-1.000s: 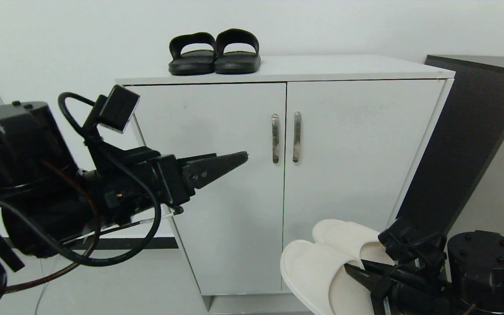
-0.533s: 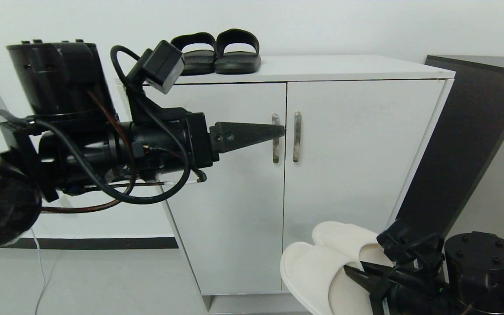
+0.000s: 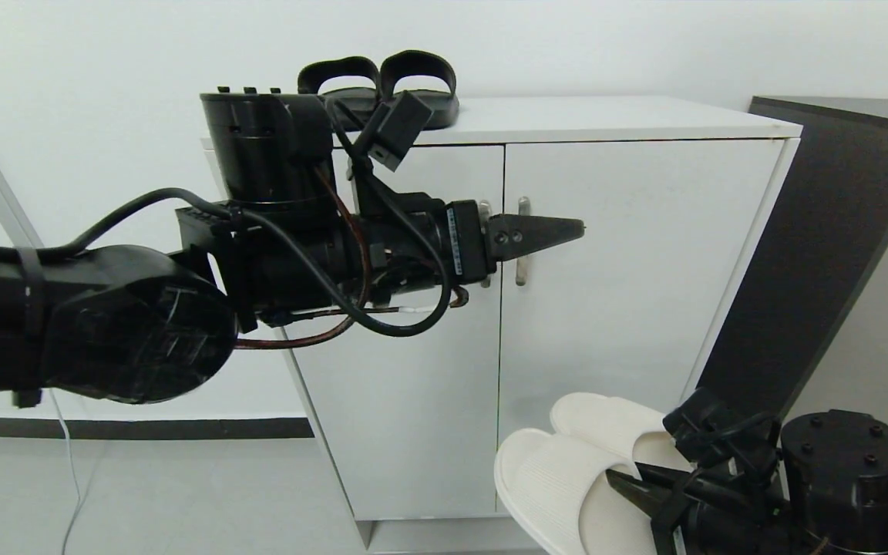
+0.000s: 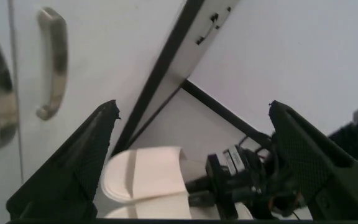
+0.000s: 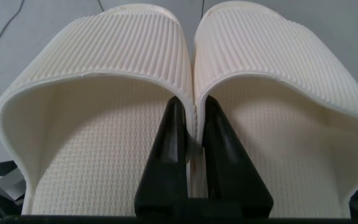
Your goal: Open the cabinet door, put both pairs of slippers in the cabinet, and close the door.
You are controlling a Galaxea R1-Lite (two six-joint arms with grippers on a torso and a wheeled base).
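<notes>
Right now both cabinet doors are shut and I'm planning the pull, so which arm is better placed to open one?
Left. The left gripper is open, empty and level with the door handles; the right gripper sits low, shut on the white slippers.

1. Head view: bright, soft, even light, seemingly from overhead. The white cabinet [image 3: 629,270] and the wall look almost flat.
2. Thin shadows lie under the cabinet's top edge and in the recess at its base.
3. The black slippers [image 3: 417,77] and left gripper [image 3: 581,226] go nearly solid black.
4. Left wrist view: the metal handles [image 4: 51,62] carry dull, streaked reflections.
5. Right wrist view: the white slippers [image 5: 104,93] are evenly lit, with fine shading along their ribs.
</notes>
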